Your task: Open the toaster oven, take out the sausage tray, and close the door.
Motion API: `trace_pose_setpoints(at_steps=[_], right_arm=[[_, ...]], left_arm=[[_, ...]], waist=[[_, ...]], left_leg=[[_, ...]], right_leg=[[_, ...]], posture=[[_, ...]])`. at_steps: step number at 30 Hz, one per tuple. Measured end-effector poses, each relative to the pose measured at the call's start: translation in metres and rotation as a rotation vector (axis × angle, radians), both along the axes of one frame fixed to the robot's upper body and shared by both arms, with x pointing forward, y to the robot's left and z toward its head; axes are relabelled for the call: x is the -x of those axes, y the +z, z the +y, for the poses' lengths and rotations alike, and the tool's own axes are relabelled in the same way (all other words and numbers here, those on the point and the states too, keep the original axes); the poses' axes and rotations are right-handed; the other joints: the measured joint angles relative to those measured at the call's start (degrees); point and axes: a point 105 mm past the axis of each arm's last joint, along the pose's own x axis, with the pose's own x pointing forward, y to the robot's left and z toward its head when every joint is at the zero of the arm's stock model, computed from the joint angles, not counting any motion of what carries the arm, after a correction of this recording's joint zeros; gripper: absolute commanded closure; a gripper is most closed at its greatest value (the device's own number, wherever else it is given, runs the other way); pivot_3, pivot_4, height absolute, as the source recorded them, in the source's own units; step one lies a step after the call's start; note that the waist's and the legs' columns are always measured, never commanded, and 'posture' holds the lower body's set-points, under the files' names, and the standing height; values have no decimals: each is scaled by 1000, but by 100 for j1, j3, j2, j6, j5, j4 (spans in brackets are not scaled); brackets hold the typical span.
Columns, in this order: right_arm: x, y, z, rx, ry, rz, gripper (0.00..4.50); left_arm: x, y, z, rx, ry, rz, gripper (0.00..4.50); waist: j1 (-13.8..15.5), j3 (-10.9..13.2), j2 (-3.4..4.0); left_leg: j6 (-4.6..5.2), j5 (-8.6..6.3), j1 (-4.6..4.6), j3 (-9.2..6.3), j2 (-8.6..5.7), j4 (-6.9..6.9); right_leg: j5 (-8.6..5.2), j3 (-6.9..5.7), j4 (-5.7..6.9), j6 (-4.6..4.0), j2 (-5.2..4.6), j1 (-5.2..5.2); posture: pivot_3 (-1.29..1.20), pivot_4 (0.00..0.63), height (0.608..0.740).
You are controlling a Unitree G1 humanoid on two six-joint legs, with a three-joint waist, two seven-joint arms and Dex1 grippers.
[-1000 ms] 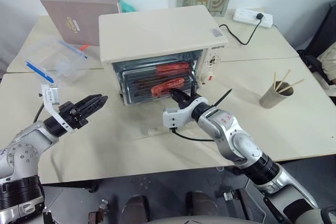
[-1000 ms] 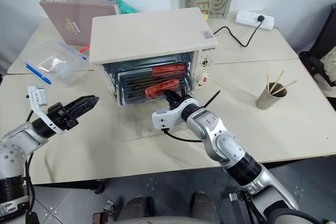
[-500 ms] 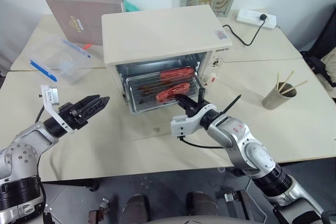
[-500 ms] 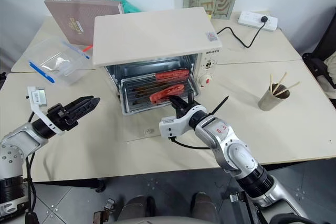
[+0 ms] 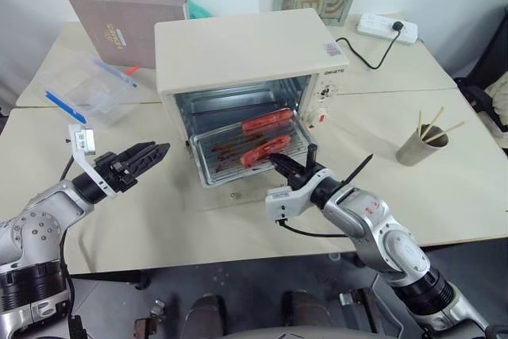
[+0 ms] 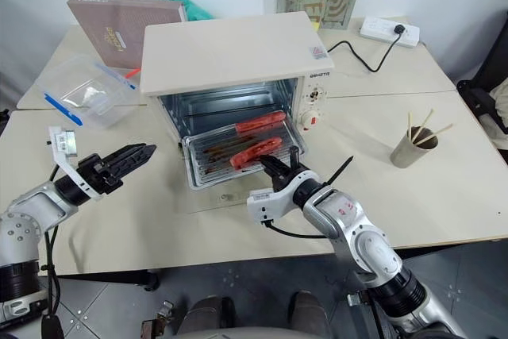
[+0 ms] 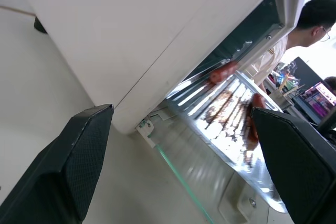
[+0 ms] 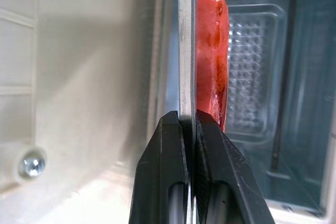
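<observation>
Since the earlier frame the sausage tray (image 5: 248,151) has slid further out of the toaster oven (image 5: 246,65), drawn by the right gripper (image 5: 279,165), whose jaws are clamped on the tray's front rim. The tray now sits at frame centre, about half out over the lowered door (image 6: 238,188), its 2 sausages (image 6: 256,151) lying loose. The left gripper (image 5: 147,156), at middle left, has gone from partly closed to fully apart and holds nothing. The pull should stay level and straight, or the sausages may roll; the free gripper could support the far edge. Around it, pale tables (image 5: 444,156) carry a clear plastic box (image 5: 83,89), a paper cup (image 5: 417,147) and a power strip (image 5: 384,27).
</observation>
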Motion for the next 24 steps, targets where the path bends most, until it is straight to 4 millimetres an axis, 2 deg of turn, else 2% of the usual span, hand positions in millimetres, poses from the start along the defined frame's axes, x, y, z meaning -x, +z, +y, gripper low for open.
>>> trace_pose_setpoints(at_steps=[4,9,14,20,24], right_arm=[[6,-1,-4,8,8,-14,4500],[16,8,-13,7,40,-85,4500],[24,2,-18,28,81,-96,4500],[28,8,-16,23,126,-130,4500],[27,8,-16,8,123,-100,4500]], left_arm=[[2,-6,-3,20,-17,61,31],[7,-15,-3,59,-12,198,31],[16,-11,-4,124,-34,279,31],[39,-3,-17,211,-169,384,31],[53,-7,-22,286,-189,452,31]], waist=[[2,0,0],[4,0,-1],[0,-1,-2],[0,-1,-2],[0,-1,-2]], left_leg=[[0,0,0,0,0,1],[0,0,0,-1,0,1],[0,0,2,-2,1,2],[0,0,6,-8,2,2],[-1,0,17,-14,6,-1]], right_leg=[[0,1,0,0,-1,0],[0,2,0,0,-1,1],[0,3,1,0,-1,2],[0,7,3,0,-2,6],[0,10,4,-1,-2,16]], posture=[[0,150,740],[0,150,740],[0,150,740],[0,150,740],[0,150,740]])
